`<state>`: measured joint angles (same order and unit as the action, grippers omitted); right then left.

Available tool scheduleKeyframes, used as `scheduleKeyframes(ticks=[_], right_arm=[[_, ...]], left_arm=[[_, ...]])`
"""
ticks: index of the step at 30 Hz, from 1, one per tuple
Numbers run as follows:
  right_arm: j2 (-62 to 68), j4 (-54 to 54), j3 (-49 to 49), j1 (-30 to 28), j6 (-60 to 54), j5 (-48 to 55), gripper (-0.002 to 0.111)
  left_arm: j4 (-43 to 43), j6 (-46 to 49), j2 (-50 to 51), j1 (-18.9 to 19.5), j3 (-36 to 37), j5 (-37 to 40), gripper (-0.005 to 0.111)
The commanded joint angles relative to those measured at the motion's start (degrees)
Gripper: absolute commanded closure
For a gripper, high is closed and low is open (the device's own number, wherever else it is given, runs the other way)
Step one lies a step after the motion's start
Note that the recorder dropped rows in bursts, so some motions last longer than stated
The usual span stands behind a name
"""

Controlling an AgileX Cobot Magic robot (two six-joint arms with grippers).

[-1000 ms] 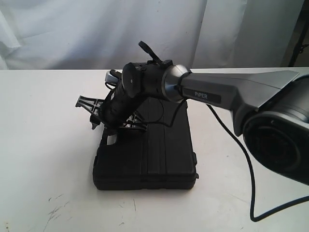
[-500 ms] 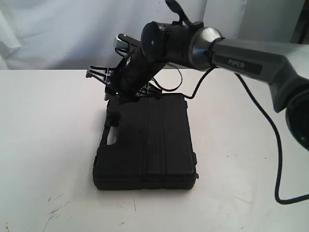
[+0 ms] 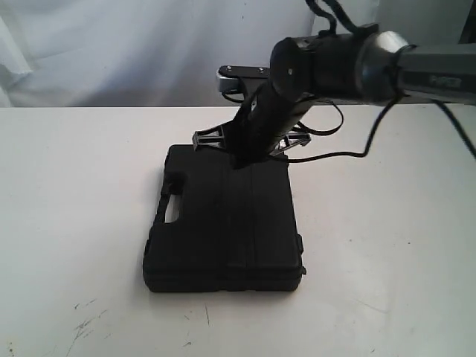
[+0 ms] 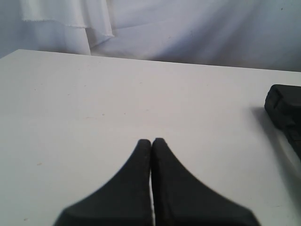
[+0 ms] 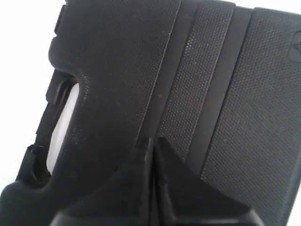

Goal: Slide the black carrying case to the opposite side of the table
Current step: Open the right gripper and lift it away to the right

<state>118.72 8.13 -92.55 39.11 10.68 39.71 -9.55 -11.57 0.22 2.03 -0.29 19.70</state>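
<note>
The black carrying case point(image 3: 223, 230) lies flat on the white table point(image 3: 74, 186), its handle cut-out point(image 3: 172, 210) on the left side. My right gripper point(image 3: 242, 160) points down at the case's far edge, shut, with nothing held. In the right wrist view its tips point(image 5: 153, 140) are well above the textured lid point(image 5: 225, 94). My left gripper point(image 4: 151, 140) is shut and empty over bare table point(image 4: 94, 94), with a corner of the case point(image 4: 284, 110) off to its side. The exterior view does not show the left gripper.
A white cloth backdrop point(image 3: 111, 52) hangs behind the table's far edge. The right arm's black cable point(image 3: 335, 152) loops over the table beyond the case. Dark scuff marks point(image 3: 85, 320) sit near the front left.
The right arm has lifted off the case's handle side and swung right and back to its far edge. The case has stayed in place.
</note>
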Motion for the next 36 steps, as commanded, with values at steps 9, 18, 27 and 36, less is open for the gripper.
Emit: scheduleKeyframes(ticks=[9, 18, 27, 36], right_arm=[[-32.3, -0.1, 30.7, 0.2, -3.7, -18.5, 0.108], [-43.7, -5.9, 33.0, 0.2, -0.3, -5.8, 0.108], [-48.3, -4.4, 33.0, 0.2, -1.8, -3.2, 0.108], [-52.7, -7.6, 33.0, 0.2, -1.5, 0.8, 0.108]], left_arm=[[-0.1, -0.2, -0.2, -0.3, 0.3, -0.3, 0.107], [-0.1, -0.2, -0.2, -0.3, 0.3, -0.3, 0.107], [-0.1, -0.2, -0.2, -0.3, 0.3, -0.3, 0.107], [-0.1, -0.2, -0.2, -0.3, 0.3, -0.3, 0.107]])
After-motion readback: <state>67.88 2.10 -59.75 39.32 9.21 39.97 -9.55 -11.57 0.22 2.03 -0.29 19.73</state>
